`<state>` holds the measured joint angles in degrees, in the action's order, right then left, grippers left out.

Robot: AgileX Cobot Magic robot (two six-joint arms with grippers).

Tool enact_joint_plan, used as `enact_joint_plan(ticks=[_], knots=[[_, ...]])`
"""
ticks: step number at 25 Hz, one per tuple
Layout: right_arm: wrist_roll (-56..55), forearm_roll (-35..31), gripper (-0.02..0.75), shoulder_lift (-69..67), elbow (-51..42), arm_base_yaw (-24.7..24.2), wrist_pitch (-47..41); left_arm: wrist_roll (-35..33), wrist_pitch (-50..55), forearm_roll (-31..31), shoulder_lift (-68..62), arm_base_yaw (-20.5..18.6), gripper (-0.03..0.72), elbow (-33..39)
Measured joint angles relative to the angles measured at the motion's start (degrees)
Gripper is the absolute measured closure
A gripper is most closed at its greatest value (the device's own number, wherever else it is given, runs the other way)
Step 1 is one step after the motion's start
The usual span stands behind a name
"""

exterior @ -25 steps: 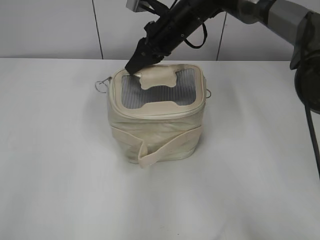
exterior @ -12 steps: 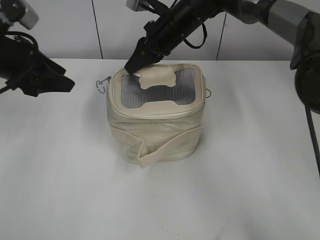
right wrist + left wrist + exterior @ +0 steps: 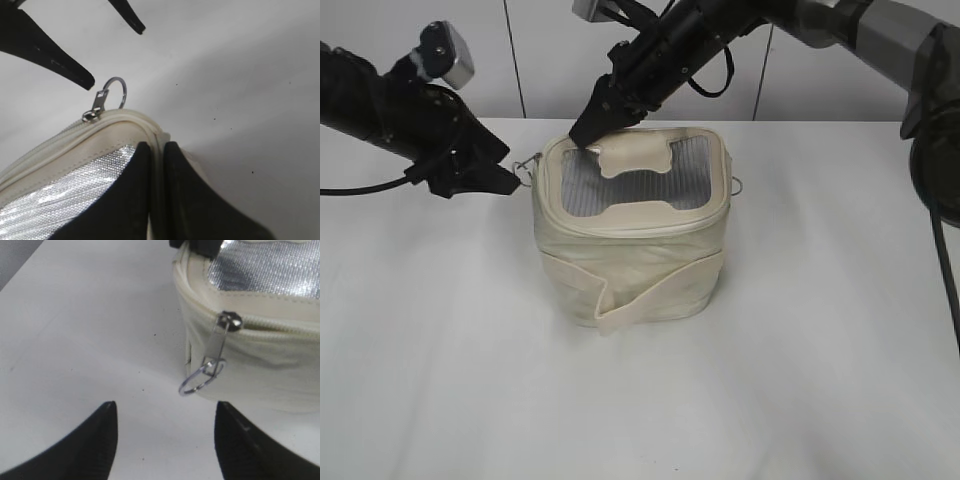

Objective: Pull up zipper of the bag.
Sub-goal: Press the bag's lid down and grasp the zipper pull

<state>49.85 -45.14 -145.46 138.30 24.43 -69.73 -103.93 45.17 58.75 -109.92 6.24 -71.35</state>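
Note:
A cream bag [image 3: 630, 250] with a silver mesh lid stands mid-table. Its metal zipper pull with a ring [image 3: 524, 172] hangs at the bag's left corner, also in the left wrist view [image 3: 210, 367] and the right wrist view [image 3: 109, 97]. My left gripper [image 3: 510, 180] is open and empty, its tips [image 3: 165, 412] just short of the ring. My right gripper [image 3: 588, 135] is shut on the bag's rim [image 3: 157, 150] at the far left corner of the lid.
The white table [image 3: 800, 380] carries only the bag. A second small ring [image 3: 738, 186] hangs at the bag's right side. A strap [image 3: 650, 300] wraps the bag's front. A grey wall rises behind.
My left arm has come in from the left edge and moved right to the bag's left corner. My right gripper has held still on the rim.

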Motion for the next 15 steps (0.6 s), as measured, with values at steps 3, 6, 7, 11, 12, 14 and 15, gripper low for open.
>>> enact_joint_plan(ticks=[3, 6, 7, 11, 12, 14, 15], knots=[[0.0, 0.0, 0.684, 0.0, 0.0, 0.0, 0.0, -0.2, -0.4, 0.1, -1.9, 2.1, 0.220, -1.6], [0.0, 0.0, 0.684, 0.0, 0.0, 0.0, 0.0, -0.3, -1.1, 0.1, -3.2, 4.0, 0.221, -2.7], [0.0, 0.0, 0.684, 0.0, 0.0, 0.0, 0.0, -0.3, -1.6, -0.2, -3.3, 4.2, 0.228, -2.8], [0.0, 0.0, 0.684, 0.0, 0.0, 0.0, 0.0, -0.3, -3.9, -3.1, -3.3, 5.6, 0.406, -3.0], [0.0, -0.1, 0.684, 0.0, 0.0, 0.0, 0.0, -0.3, -3.9, -4.5, -3.3, 6.0, 0.500, -3.0], [-0.1, -0.1, 0.684, 0.0, 0.0, 0.0, 0.0, -0.2, -2.9, -7.2, -3.3, 6.5, 0.634, -3.0], [-0.1, -0.1, 0.685, 0.0, 0.0, 0.0, 0.0, 0.6, -2.1, -8.4, -3.3, 6.7, 0.669, -3.0]])
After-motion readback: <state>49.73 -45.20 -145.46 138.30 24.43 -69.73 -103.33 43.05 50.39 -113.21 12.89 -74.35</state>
